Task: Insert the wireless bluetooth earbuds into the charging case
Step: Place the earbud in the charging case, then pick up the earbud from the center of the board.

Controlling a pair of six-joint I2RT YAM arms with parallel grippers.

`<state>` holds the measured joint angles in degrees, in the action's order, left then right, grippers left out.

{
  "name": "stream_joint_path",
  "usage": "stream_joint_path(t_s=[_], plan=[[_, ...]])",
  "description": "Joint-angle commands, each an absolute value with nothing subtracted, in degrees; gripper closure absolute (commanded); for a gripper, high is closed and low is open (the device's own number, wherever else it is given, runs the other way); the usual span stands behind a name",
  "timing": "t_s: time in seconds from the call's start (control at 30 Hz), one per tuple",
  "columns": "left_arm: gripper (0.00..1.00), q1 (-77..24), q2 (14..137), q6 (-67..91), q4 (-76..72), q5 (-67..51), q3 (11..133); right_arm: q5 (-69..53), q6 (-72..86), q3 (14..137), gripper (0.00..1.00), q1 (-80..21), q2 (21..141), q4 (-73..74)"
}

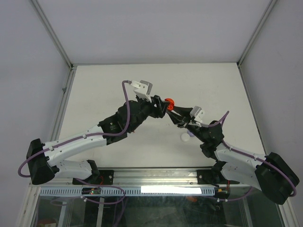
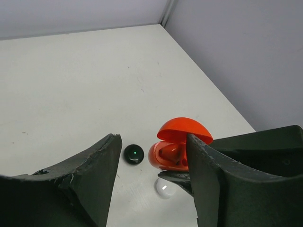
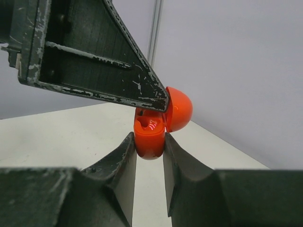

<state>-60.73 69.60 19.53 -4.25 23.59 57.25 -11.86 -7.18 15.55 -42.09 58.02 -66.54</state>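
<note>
A red charging case point(image 3: 149, 137) with its lid point(image 3: 180, 109) hinged open is held up above the table. My right gripper point(image 3: 149, 144) is shut on the case's lower half. The case also shows in the top view point(image 1: 169, 103) and the left wrist view point(image 2: 166, 156). My left gripper point(image 2: 152, 142) is open, its jaws wide apart, and one finger point(image 3: 94, 56) lies across the case's open mouth. Red shapes show inside the case. I cannot tell whether they are earbuds or bare wells. No loose earbud is in view.
A round black case point(image 2: 134, 154) with a green light and a round white case point(image 2: 164, 187) lie on the table below the red case. The white case also shows in the top view point(image 1: 184, 137). Grey walls enclose the white table point(image 1: 113, 80) on three sides.
</note>
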Motion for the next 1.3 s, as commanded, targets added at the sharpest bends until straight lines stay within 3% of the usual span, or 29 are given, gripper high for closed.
stream_joint_path(t_s=[0.0,0.47,0.97,1.27], plan=[[0.42,-61.1,68.4,20.8,-2.6,28.6,60.0,-11.0,-7.1,17.5,1.0,-42.3,56.8,-70.1],[0.38,-61.0,63.3,22.2,1.2,28.3,59.4,-9.5,-7.9,16.3,1.0,-42.3,55.8,-68.7],[0.31,-60.2,58.5,34.9,27.2,35.0,51.3,-6.6,-9.9,12.6,1.0,-42.3,51.0,-63.6],[0.34,-46.5,61.3,37.1,25.6,23.4,43.8,-6.3,-9.1,10.8,1.0,-42.3,49.3,-62.6]])
